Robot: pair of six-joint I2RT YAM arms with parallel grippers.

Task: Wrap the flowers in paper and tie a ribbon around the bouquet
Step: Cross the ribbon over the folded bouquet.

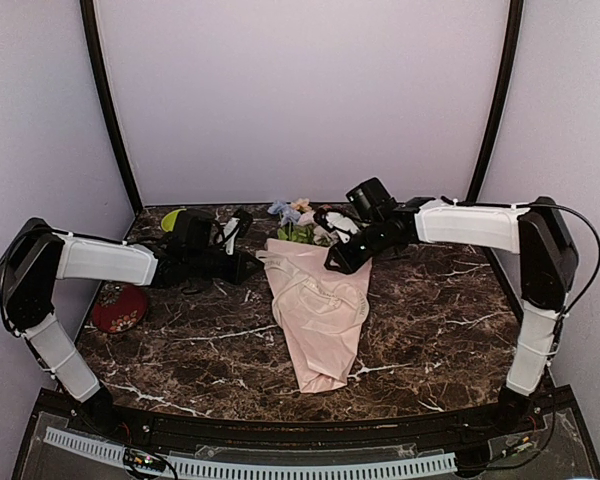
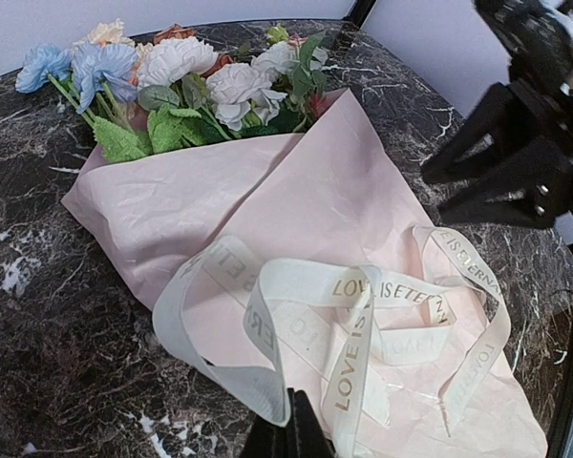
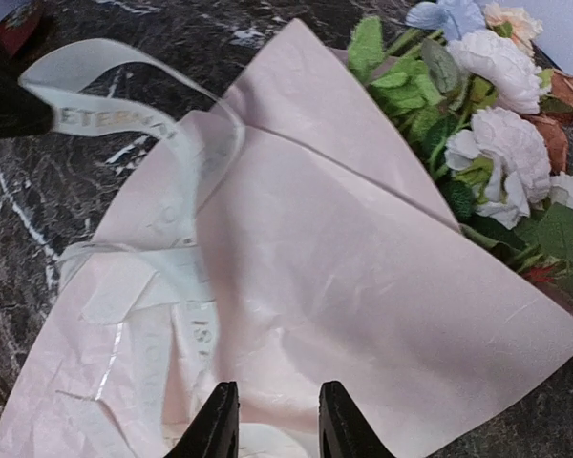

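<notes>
The bouquet (image 1: 318, 310) lies on the dark marble table (image 1: 180, 340), a pale pink paper (image 2: 306, 191) cone with its tip toward the near edge. The flowers (image 2: 196, 72), blue, white and peach with green leaves, stick out at the far end. The cream ribbon (image 2: 401, 291), printed with gold words, loops loosely over the cone. My left gripper (image 2: 291, 434) is shut on one end of the ribbon at the cone's left edge. My right gripper (image 3: 277, 420) hovers open just above the paper (image 3: 363, 286) on the cone's right side, with nothing between its fingers.
A green bowl (image 1: 173, 218) stands at the back left behind the left arm. A red round object (image 1: 118, 307) sits near the left edge. The right gripper (image 2: 435, 196) shows as a black shape beside the cone, at the upper right, in the left wrist view.
</notes>
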